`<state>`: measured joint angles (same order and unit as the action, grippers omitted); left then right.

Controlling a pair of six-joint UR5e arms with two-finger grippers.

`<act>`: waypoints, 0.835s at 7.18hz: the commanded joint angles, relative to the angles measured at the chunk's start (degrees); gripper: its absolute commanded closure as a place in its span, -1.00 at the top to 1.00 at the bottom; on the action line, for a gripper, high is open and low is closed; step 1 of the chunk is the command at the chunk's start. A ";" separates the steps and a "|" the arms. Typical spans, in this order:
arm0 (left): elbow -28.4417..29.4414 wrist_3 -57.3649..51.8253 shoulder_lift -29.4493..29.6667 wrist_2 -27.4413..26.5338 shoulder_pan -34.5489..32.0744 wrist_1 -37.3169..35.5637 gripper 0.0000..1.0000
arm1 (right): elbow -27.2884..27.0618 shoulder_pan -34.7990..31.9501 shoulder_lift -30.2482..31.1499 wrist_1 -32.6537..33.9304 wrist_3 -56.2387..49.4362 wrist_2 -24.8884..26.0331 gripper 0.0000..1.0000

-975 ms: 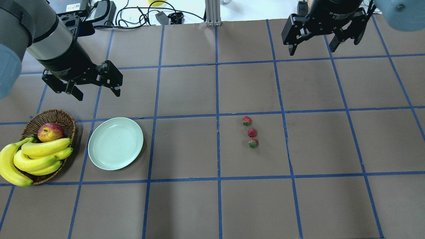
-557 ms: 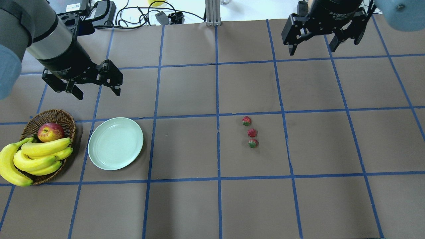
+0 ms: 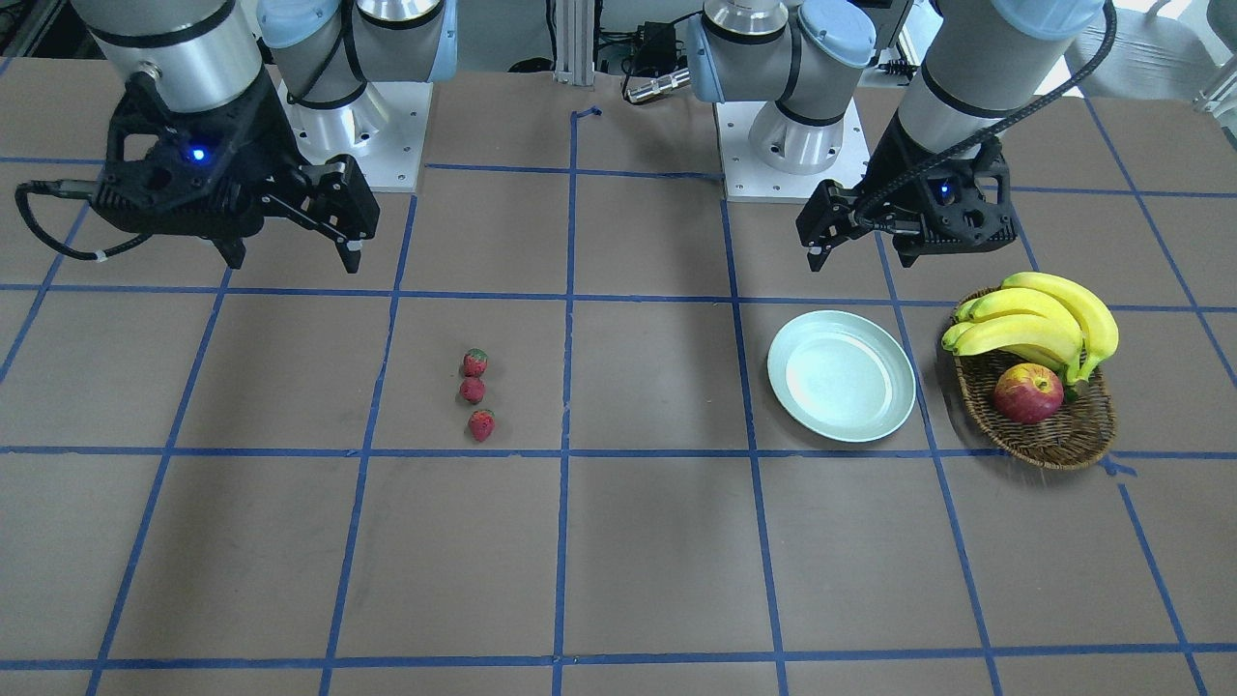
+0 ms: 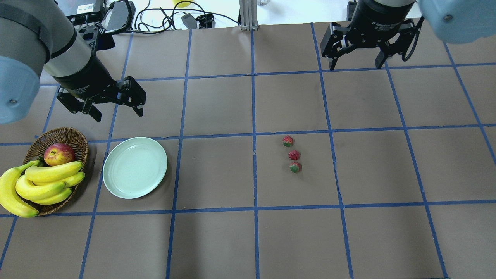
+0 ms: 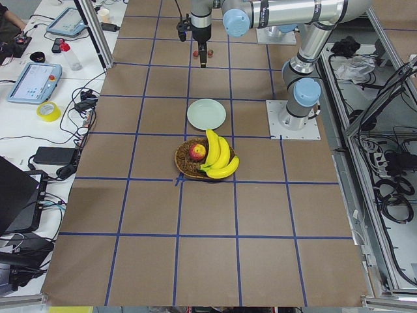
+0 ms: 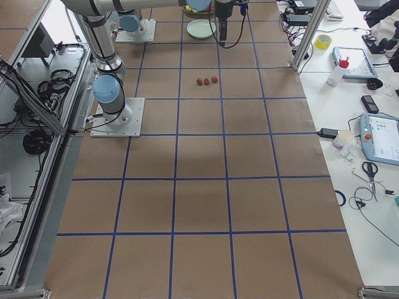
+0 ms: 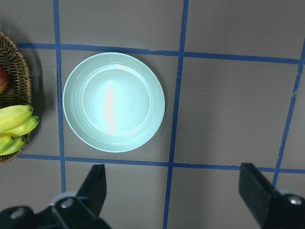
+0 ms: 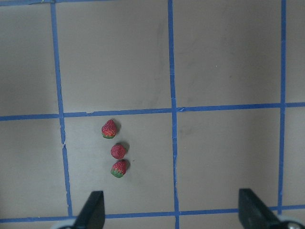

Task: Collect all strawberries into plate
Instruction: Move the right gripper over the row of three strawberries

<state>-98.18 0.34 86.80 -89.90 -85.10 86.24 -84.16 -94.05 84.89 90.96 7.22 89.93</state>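
- The three strawberries lie in a short row on the brown table. All are inside one taped square on the robot's right half, and the row runs toward and away from the robot.
- The two berries on the robot's side sit very close together. They look as if they touch, but they are too small in every view to be sure. The third lies a little apart from them.
- The plate lies flat on the robot's left half, well apart from the strawberries, its glossy face bare.
- Just beside the plate, on its outer side, stands a basket holding bananas and an apple.
- The left gripper hangs well above the table on the plate's side, its fingers spread wide with nothing between them. Its wrist camera looks straight down on the plate.
- The right gripper hangs high over the right half, fingers likewise spread wide and empty, well apart from the strawberries. Its wrist camera shows all three berries on the table below.
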 commanded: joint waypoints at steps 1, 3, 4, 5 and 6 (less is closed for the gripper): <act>0.27 0.10 -1.01 -0.27 -0.33 2.77 1.00 | -5.02 -4.62 -6.63 9.96 6.72 -0.90 1.00; 0.45 0.10 -1.19 -0.28 -0.50 3.41 1.00 | -7.58 -7.09 -14.54 19.38 10.09 -1.68 1.00; 0.54 0.10 -1.45 -0.71 -0.51 3.41 1.00 | -10.55 -7.98 -17.53 25.17 11.66 -2.03 1.00; 0.54 0.10 -1.71 -0.80 -0.51 3.41 1.00 | -15.28 -8.33 -18.78 32.45 11.85 -1.95 1.00; 0.28 0.02 -1.63 -0.80 -0.51 3.32 1.00 | -18.55 -8.34 -19.66 36.09 11.85 -1.34 1.00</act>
<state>-97.73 0.42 85.22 -90.63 -85.60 89.61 -98.34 -102.11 66.82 121.10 18.78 88.16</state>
